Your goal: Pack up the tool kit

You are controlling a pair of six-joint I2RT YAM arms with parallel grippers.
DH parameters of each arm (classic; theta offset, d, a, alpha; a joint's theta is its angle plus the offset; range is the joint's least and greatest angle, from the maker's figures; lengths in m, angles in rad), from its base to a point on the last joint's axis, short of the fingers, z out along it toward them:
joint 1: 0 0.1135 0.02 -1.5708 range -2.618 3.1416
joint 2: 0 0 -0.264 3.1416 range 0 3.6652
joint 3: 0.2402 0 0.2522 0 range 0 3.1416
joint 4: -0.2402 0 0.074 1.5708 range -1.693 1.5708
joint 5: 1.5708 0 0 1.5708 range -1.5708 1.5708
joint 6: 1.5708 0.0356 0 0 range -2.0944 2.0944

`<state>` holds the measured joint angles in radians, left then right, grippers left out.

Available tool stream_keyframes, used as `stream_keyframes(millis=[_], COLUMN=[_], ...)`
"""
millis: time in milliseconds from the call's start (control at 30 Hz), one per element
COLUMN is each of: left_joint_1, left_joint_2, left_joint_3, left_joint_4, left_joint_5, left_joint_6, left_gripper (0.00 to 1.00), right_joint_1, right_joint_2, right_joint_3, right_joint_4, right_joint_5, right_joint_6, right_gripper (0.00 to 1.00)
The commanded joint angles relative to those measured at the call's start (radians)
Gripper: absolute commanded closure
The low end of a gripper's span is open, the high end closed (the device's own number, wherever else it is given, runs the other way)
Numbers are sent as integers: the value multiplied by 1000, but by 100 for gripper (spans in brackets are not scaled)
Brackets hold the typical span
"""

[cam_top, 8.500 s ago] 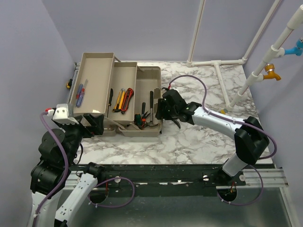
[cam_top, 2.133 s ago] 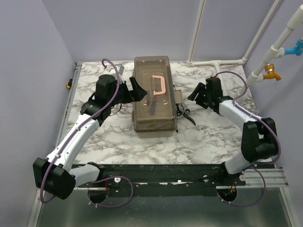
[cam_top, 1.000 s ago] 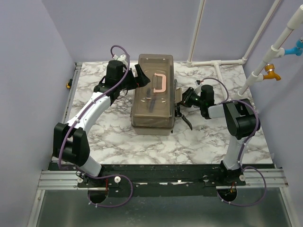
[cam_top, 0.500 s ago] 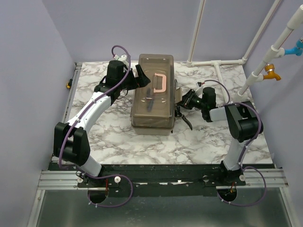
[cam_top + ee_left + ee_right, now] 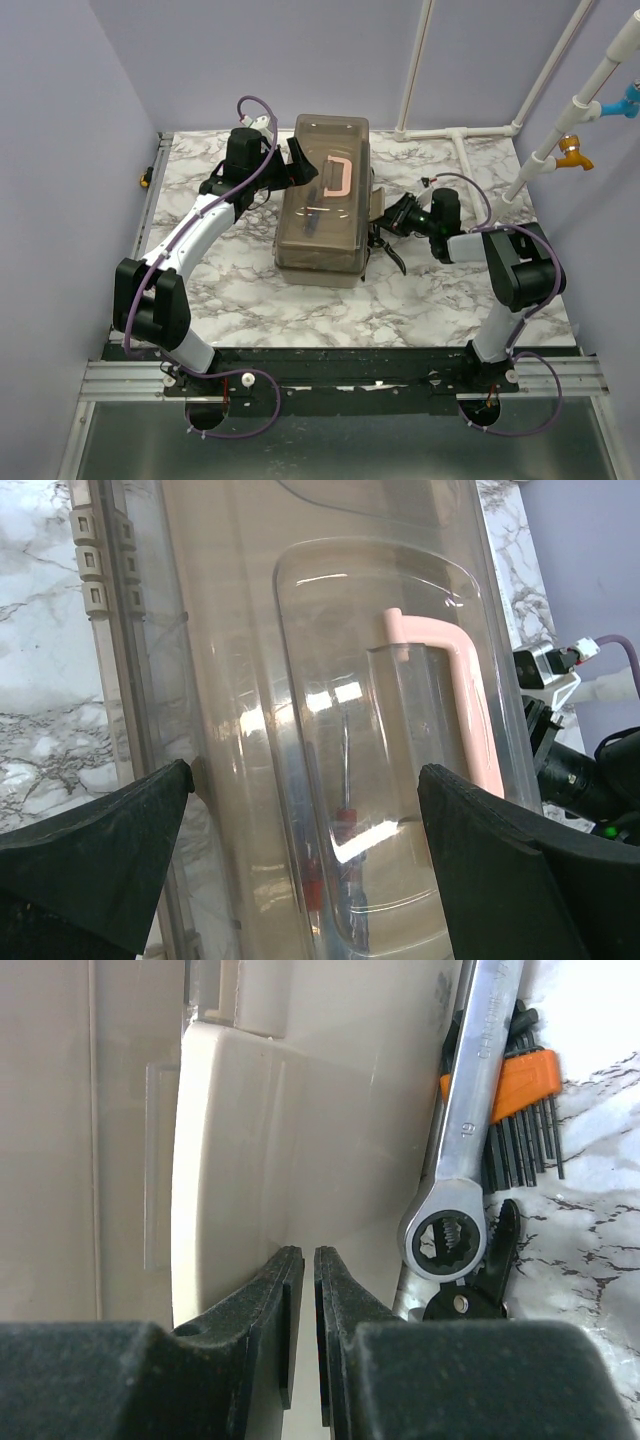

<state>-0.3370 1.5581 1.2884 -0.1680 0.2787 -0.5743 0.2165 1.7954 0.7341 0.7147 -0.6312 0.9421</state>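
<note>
Your toolbox (image 5: 322, 195) sits closed, mid-table (image 5: 420, 290), toward the back edge. Left gripper (image 5: 300, 850) is spread wide over its lid. Right gripper (image 5: 310, 1260) is pinched together, empty, at the box's right wall, with a wrench (image 5: 470, 1110) just beside it.

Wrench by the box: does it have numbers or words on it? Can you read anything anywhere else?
"19": stamped on the handle of the wrench, seen from the right wrist.
No other text can be read: none shows on the toolbox or on the orange holder of the hex key set.
</note>
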Motion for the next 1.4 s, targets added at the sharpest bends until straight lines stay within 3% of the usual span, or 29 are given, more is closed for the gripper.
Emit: stream_keyframes(millis=[0, 233, 400, 500, 700, 933, 1033, 1100, 1167, 1300, 1367], left_joint_1=[-42, -34, -28, -24, -10, 0, 0, 0, 0, 0, 0], left_joint_2=[16, 16, 23, 36, 67, 69, 71, 72, 74, 80, 82], left_joint_3=[3, 8, 3, 9, 10, 5, 15, 21, 24, 26, 24], left_joint_4=[-69, -92, -92, -97, -105, -103, -106, -112, -118, -123, -121], left_joint_5=[134, 137, 145, 151, 164, 163, 170, 171, 170, 168, 169], left_joint_6=[-16, -1, 1, 9, 22, 28, 28, 32, 37, 47, 47], left_gripper=[2, 2, 2, 2, 2, 2, 2, 2, 2, 2, 2], right_joint_1=[23, 0, 0, -3, -30, -33, -32, -31, -29, 3, 30], right_joint_2=[-72, 78, 223, 295, 461, 416, 370, 313, 241, 104, 86], right_joint_3=[28, 100, 183, 223, 248, 219, 204, 196, 204, 352, 436], right_joint_4=[279, 273, 413, 531, 1054, 1018, 892, 707, 447, -305, -522], right_joint_5=[-142, -188, -245, -282, -333, -350, -343, -329, -291, -78, 34], right_joint_6=[99, 172, 287, 380, 764, 724, 651, 547, 408, -29, -135], right_gripper=[79, 71, 66, 66, 71, 75, 76, 76, 76, 75, 74])
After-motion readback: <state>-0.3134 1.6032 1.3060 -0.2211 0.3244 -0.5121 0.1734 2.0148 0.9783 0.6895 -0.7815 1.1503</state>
